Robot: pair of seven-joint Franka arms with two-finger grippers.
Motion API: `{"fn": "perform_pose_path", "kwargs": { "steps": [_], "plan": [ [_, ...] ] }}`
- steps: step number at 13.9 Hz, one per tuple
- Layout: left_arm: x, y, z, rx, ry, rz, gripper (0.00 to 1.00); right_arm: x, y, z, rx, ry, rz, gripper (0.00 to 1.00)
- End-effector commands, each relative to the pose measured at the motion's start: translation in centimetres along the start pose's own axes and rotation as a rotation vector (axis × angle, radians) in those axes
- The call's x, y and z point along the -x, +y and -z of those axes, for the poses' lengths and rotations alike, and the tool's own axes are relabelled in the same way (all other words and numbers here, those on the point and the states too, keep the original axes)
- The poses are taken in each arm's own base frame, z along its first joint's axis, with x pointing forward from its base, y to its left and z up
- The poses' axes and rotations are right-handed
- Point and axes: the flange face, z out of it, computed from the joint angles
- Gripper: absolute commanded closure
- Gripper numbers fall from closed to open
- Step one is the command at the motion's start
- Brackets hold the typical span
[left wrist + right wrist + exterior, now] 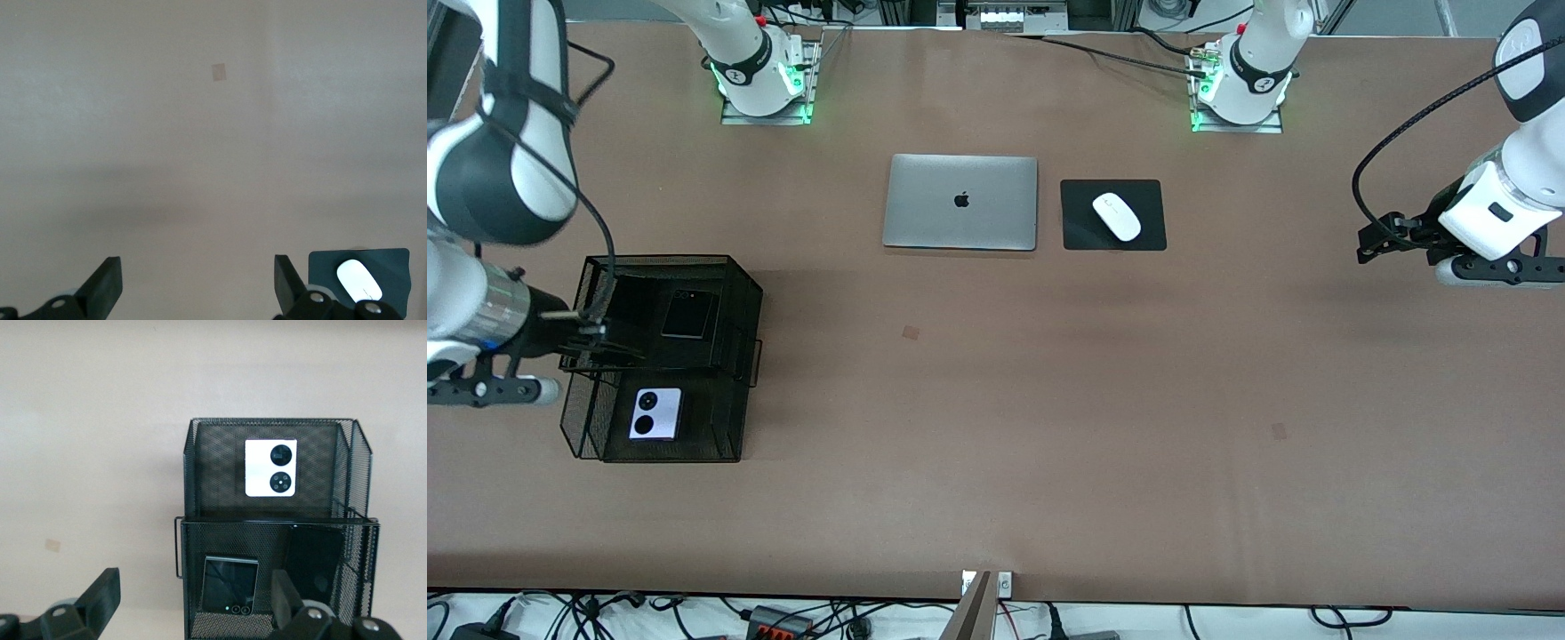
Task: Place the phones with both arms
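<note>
Currently all three phones lie in the mesh organizer (pixel 738 293): lilac-white phone (pixel 655 413) nearer the camera. Right pincer (pixel 193 603) wide open, empty, over it. Left pincer (pixel 198 283) open, empty, over bare bench (pixel 1049 400).

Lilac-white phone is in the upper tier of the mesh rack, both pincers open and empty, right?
Not quite. The lilac-white phone lies in the lower tier of the mesh rack, nearer the front camera; the front and right wrist views show it. The rest holds: left pincer and right pincer are open and empty.
</note>
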Motion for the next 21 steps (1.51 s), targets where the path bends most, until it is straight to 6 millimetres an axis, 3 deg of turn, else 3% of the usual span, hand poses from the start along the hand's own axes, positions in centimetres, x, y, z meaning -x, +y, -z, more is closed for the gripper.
{"fn": "perform_pose_path", "kwargs": {
  "steps": [1,3,6,9,14,17,19,21],
  "plan": [
    [0.8,0.1,0.4,0.013,0.009,-0.023,0.00,1.5,2.6,4.0,-0.014,0.056,-0.008,0.00],
    [0.8,-0.1,0.2,0.014,0.006,-0.014,0.00,2.9,3.9,5.7,-0.013,0.069,-0.012,0.00],
    [0.9,-0.4,0.1,0.015,-0.008,0.008,0.00,4.1,3.9,7.2,-0.001,0.068,-0.011,0.00],
    [1.0,-0.4,0.0,0.015,-0.022,0.029,0.00,6.1,4.0,6.8,0.040,0.005,-0.011,0.00],
    [1.0,-0.4,0.1,0.015,-0.019,0.024,0.00,12.6,3.5,5.0,0.051,0.025,-0.017,0.00],
    [1.0,-0.3,0.0,0.015,-0.020,0.024,0.00,11.9,4.2,4.5,0.046,0.020,-0.031,0.00],
    [1.0,-0.4,0.1,0.015,-0.018,0.024,0.00,10.3,4.5,5.7,0.043,0.037,-0.022,0.00],
    [1.0,-0.4,0.0,0.015,-0.020,0.023,0.00,10.7,4.2,6.5,0.046,0.002,-0.022,0.00]
  ]
}}
